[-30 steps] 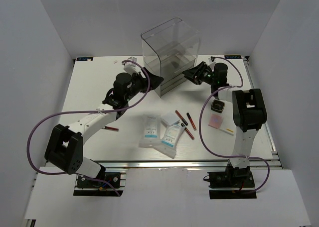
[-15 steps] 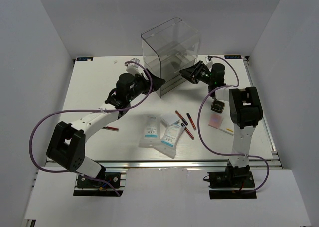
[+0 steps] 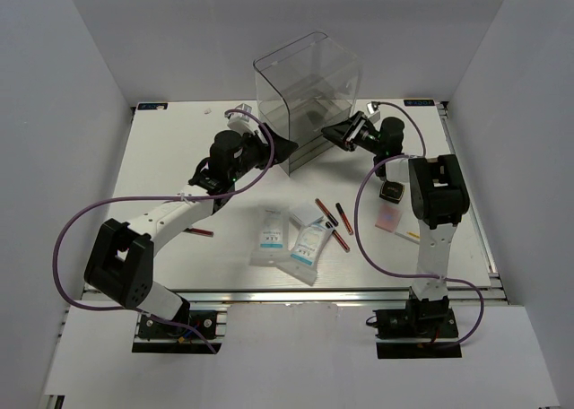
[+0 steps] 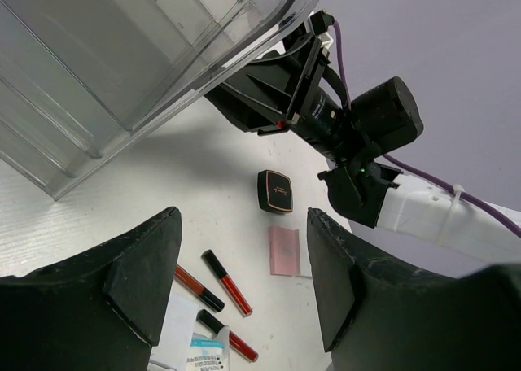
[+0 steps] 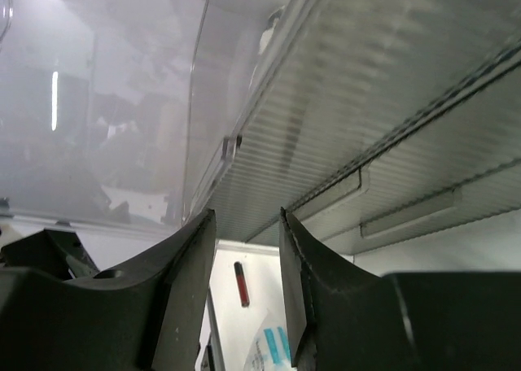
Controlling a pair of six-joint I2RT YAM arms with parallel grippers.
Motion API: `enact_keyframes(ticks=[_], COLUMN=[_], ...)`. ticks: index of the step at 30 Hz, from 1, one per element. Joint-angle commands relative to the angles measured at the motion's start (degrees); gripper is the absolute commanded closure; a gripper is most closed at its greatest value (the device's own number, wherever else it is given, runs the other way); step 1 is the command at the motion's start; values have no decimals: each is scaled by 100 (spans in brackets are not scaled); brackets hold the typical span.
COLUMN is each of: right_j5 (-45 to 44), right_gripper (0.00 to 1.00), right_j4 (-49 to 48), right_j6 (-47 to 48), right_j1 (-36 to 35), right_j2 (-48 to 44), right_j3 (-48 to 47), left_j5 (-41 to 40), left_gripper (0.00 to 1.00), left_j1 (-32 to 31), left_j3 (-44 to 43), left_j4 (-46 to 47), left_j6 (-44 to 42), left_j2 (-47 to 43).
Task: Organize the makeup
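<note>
Top external: left gripper (image 3: pixel 285 145), right gripper (image 3: pixel 330 131) beside drawer box (image 3: pixel 305 77) (jaws apart).

On the worktop (image 3: pixel 161 158) I count two white flat packets with blue print (image 3: pixel 270 234), four thin red and black sticks (image 3: pixel 326 212), one black square compact (image 3: pixel 391 191), one pink square palette (image 3: pixel 387 218), one white pad (image 3: pixel 305 213) and one clear drawer box (image 3: pixel 305 95).

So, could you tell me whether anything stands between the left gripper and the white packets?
Only the white pad does. The left gripper is open beside the front-left corner of the box, and only bare table and the white pad lie between it and the packets, which lie nearer the arm bases.
</note>
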State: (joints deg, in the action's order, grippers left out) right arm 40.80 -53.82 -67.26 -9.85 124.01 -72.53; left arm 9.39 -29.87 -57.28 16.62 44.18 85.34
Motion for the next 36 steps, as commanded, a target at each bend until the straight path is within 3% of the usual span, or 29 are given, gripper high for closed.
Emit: enact_keyframes(ticks=[1, 11, 23, 36], right_j5=[165, 95, -45, -247], right_gripper=[57, 55, 60, 82], right_j4=[-691, -630, -673, -893], right_j6=[3, -67, -199, -348], right_j1=[-26, -26, -44, -52], right_j2=[-360, -122, 176, 238], right_j3=[125, -323, -675, -586], left_j5=[-42, 19, 10, -33], left_gripper=[28, 28, 28, 28], left_j1=[-45, -37, -37, -89], left_j3=[-205, -240, -222, -284], left_j4=[-19, -1, -27, -71], left_j6=[-24, -33, -41, -76], left_j2=[-79, -9, -35, -35])
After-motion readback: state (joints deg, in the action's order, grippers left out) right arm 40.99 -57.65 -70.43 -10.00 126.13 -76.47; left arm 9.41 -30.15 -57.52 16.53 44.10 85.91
